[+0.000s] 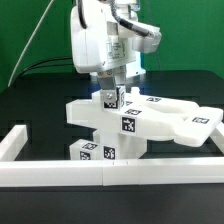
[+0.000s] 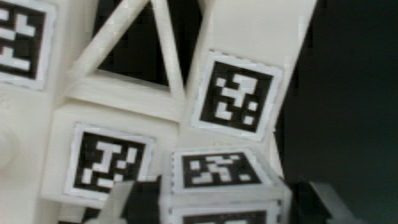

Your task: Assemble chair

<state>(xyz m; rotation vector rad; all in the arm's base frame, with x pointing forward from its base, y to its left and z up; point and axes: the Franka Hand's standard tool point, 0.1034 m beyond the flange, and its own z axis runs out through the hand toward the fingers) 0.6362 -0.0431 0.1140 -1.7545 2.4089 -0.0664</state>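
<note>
My gripper point(image 1: 111, 97) hangs over the middle of the table and is shut on a small white tagged block point(image 1: 110, 99). It holds the block at the top of a stack of white chair pieces point(image 1: 103, 128). In the wrist view the block point(image 2: 219, 170) sits between my two dark fingers point(image 2: 135, 205), and the gripper point(image 2: 224, 198) is centred on it. Beneath it lie a white barred frame point(image 2: 164, 55) and tagged panels point(image 2: 235, 92). A flat white chair piece point(image 1: 188, 124) lies against the stack on the exterior view's right.
A long low white border rail point(image 1: 110, 172) runs along the front of the black table. It turns back at the exterior view's left point(image 1: 22, 140) and right. A cable hangs behind the arm at the back left.
</note>
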